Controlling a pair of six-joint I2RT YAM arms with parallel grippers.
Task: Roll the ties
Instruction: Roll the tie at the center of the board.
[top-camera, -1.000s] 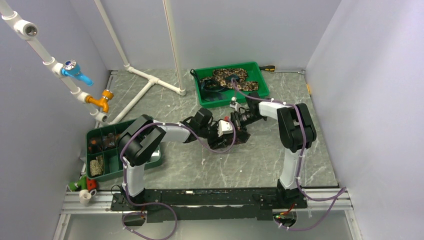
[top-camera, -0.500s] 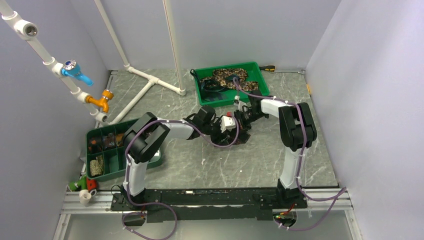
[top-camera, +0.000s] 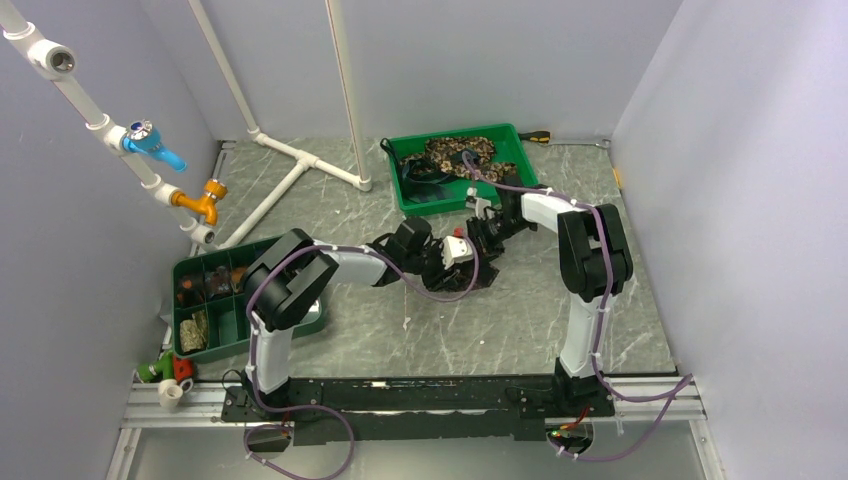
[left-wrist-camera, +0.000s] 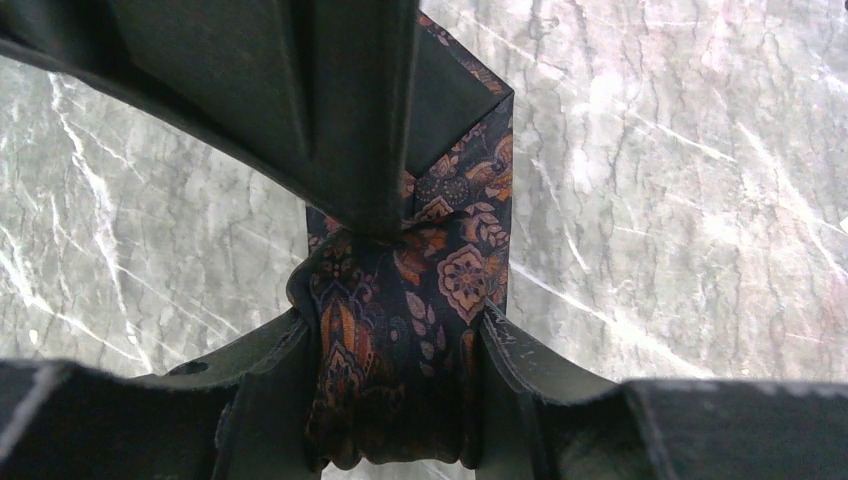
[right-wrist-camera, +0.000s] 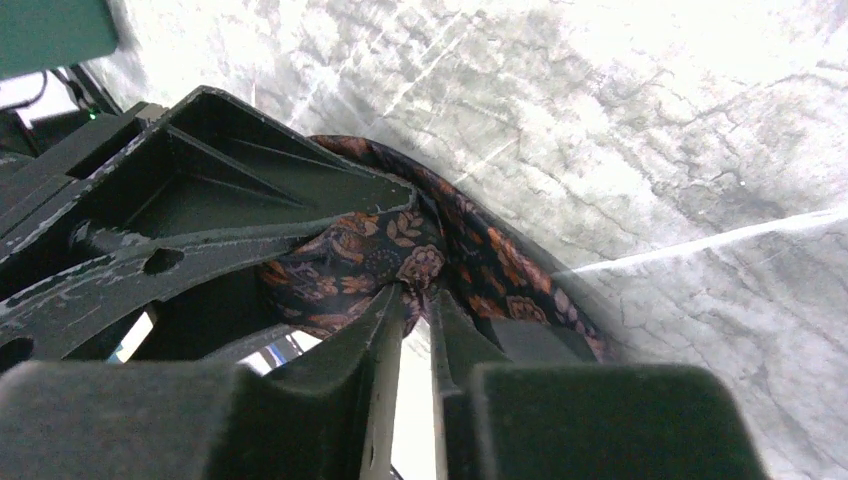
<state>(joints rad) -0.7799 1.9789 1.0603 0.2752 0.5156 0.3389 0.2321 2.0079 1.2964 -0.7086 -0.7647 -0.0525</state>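
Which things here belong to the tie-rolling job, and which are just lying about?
Job: patterned tie, left tool, right tool, green tray of ties, compartment tray.
Lying about: white pipes, blue valve, orange tap, screwdriver, cup.

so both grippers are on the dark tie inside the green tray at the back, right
Not quite. The tie lies on the bare table, in front of the tray, not inside it; the top view shows this. The left gripper and right gripper are both on it there.
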